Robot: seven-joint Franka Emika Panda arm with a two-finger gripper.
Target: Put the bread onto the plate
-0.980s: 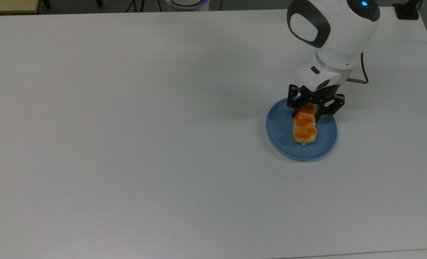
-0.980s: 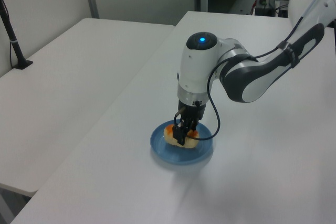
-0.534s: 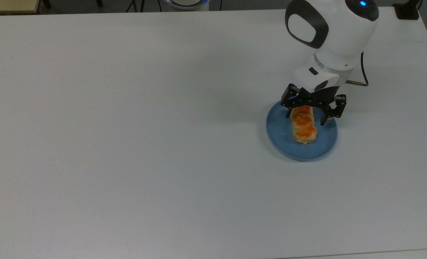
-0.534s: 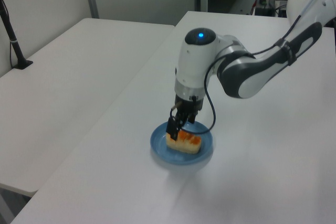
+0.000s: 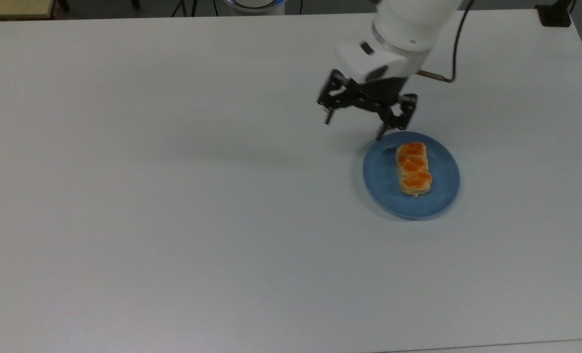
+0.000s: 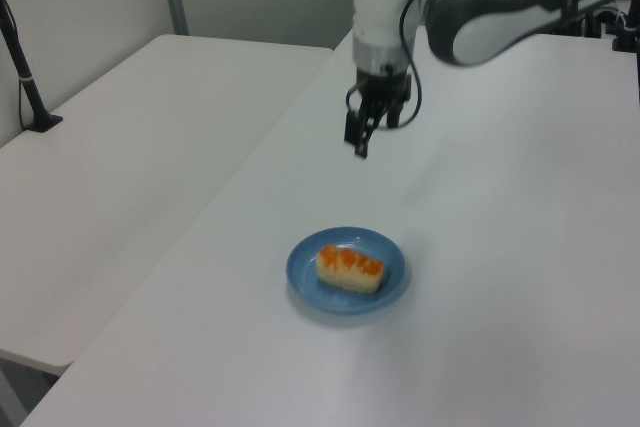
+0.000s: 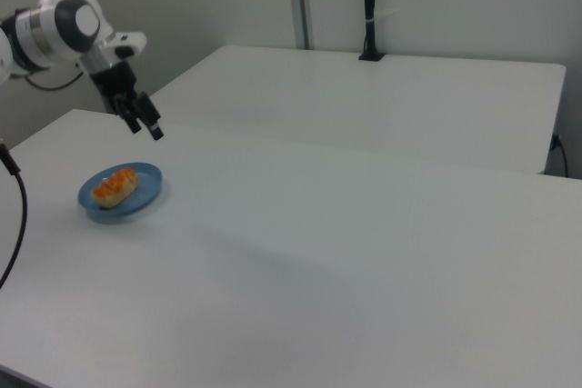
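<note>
Now the bread (image 5: 413, 169) lies flat inside the plate (image 5: 384, 189), so I hold my gripper (image 5: 355, 122) empty above the table, fingers apart, away from it.

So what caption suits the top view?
Bread resting on blue plate, open end effector raised above white table.

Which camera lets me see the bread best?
The top view: it looks straight down on the bread and its three orange bumps on the plate. The left view shows its side; the right view shows it far off.
</note>
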